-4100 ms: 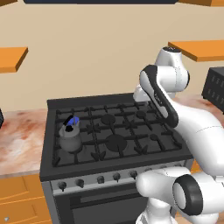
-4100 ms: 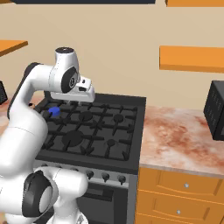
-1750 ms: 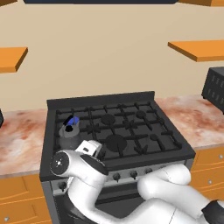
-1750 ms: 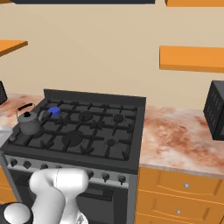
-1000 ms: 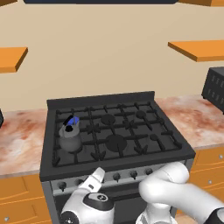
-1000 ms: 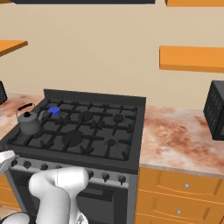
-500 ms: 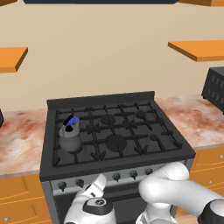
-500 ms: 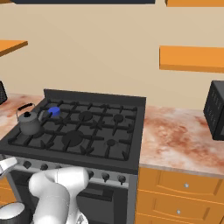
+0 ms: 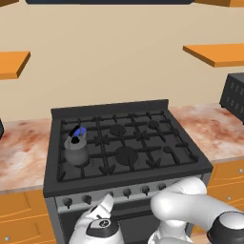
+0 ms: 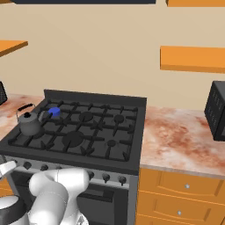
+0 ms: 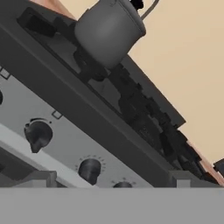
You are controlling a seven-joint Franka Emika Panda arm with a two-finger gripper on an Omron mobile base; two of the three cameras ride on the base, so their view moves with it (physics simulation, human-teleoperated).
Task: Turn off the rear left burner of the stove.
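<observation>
The stove (image 9: 125,143) stands between 2 marbled counters (image 9: 214,131), its black grates carrying a grey kettle (image 9: 76,151) on the near-left burner. Just behind the kettle, the rear left burner (image 9: 81,130) shows a small blue flame at the far-left corner of the cooktop. Along the silver front strip (image 10: 105,175) runs a row of small dark knobs (image 11: 38,133). The gripper (image 9: 106,204) sits low in front of this strip, near its left end, with its fingers spread wide and nothing between them. In the hand view the strip tilts across the picture, with 3 knobs close ahead of the fingertips and the kettle above them. A dark appliance (image 10: 218,110) rests on the right counter, well apart from the stove.
</observation>
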